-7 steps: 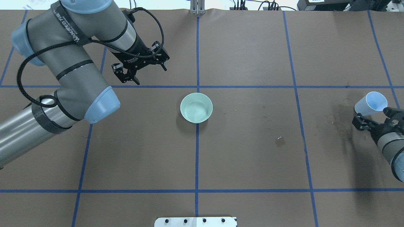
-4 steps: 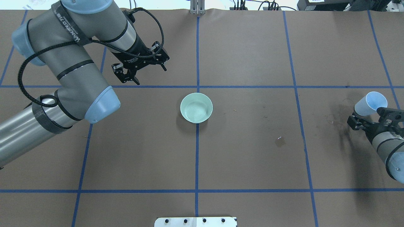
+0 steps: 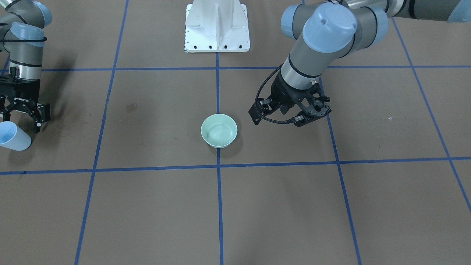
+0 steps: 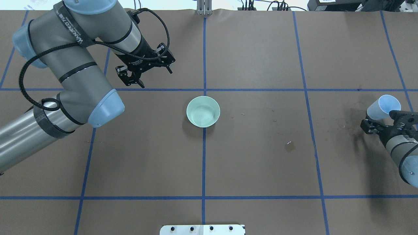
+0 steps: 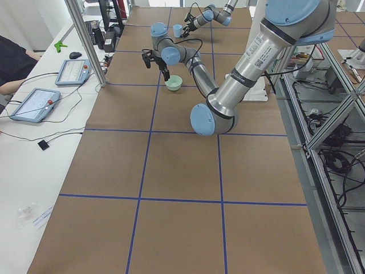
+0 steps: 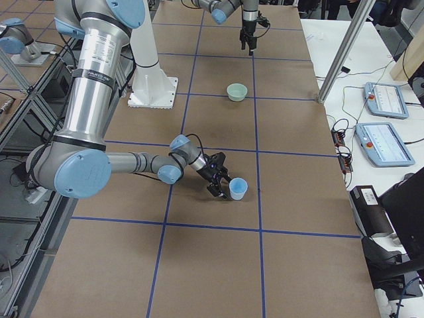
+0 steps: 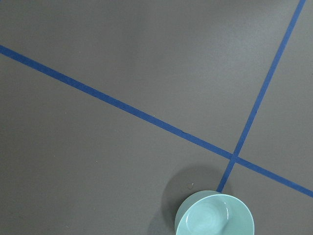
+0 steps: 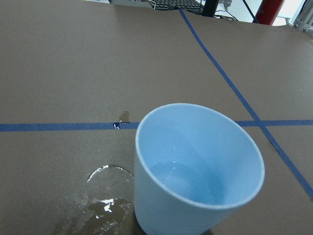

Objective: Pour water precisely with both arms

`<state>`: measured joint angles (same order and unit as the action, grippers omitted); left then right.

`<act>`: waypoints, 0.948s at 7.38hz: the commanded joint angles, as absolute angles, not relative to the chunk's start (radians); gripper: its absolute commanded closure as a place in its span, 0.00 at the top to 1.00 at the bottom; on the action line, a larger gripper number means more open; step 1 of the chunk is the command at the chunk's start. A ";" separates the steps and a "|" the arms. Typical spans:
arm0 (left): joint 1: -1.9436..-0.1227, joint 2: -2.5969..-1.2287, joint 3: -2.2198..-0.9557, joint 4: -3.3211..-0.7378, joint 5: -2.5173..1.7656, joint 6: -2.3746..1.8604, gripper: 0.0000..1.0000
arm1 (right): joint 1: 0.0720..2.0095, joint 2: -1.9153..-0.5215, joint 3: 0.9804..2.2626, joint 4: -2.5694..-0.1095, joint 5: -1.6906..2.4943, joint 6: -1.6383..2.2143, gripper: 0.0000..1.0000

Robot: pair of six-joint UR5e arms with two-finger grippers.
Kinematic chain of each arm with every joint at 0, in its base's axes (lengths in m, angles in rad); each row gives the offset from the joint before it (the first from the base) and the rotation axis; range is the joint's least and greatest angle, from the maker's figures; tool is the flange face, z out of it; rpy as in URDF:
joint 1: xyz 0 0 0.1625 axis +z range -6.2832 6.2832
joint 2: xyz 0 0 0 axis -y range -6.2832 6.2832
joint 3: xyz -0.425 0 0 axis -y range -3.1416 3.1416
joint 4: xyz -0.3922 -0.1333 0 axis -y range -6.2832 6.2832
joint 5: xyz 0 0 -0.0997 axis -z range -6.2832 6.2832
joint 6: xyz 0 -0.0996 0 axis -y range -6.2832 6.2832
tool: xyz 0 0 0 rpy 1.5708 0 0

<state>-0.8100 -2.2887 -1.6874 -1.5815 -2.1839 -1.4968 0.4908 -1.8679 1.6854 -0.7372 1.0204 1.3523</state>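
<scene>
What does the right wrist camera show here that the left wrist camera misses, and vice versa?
Only the right wrist view: a pale blue cup standing upright, a little water in its bottom, a glinting wet patch beside it. Only the left wrist view: the green bowl, cut by the lower edge. Both: the brown table crossed by blue tape.

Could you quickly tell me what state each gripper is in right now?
Left gripper: open, empty.
Right gripper: open, holding nothing; the blue cup stands free just beyond its fingertips.
</scene>
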 commanded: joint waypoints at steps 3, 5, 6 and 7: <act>-0.808 -2.289 -1.687 -1.580 -2.183 -1.497 1.00 | 0.552 -1.839 1.666 -0.735 1.022 1.315 0.99; -0.810 -2.289 -1.687 -1.582 -2.183 -1.497 1.00 | 0.552 -1.827 1.663 -0.735 1.020 1.315 0.99; -0.808 -2.289 -1.687 -1.582 -2.183 -1.497 1.00 | 0.552 -1.827 1.663 -0.736 1.019 1.315 0.99; -0.810 -2.289 -1.687 -1.580 -2.183 -1.497 1.00 | 0.555 -1.825 1.657 -0.735 1.020 1.315 0.99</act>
<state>-0.8091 -2.2887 -1.6874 -1.5812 -2.1829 -1.4972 0.5529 -1.8277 1.6617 -0.7355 1.0195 1.3147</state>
